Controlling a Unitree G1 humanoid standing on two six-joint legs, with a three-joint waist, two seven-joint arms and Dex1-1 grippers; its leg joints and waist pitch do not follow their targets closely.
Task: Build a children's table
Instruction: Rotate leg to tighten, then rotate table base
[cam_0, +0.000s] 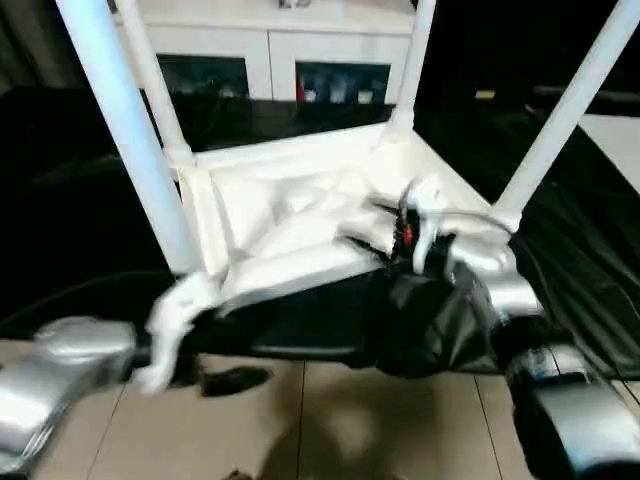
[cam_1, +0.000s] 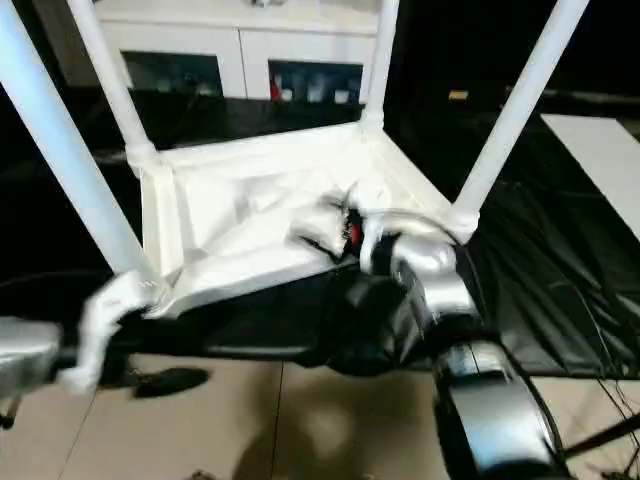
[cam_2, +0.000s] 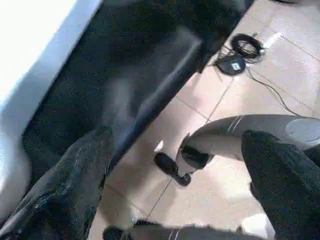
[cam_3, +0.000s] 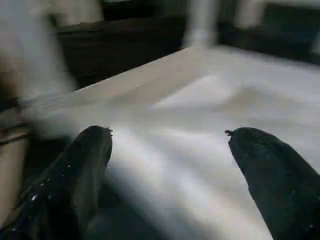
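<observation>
The children's table lies upside down on the black work table, its white ribbed underside facing up. Its white legs stand up from the corner sockets: front left, back left, back right and front right. My right gripper hovers open just over the underside, with nothing between its black fingers. My left gripper is open and empty by the front left corner, at the work table's near edge, with the white top's rim beside it.
A white cabinet with glass doors stands behind the work table. Tiled floor lies below the near edge, with a coiled cable and a black adapter on it. A white panel sits at the far right.
</observation>
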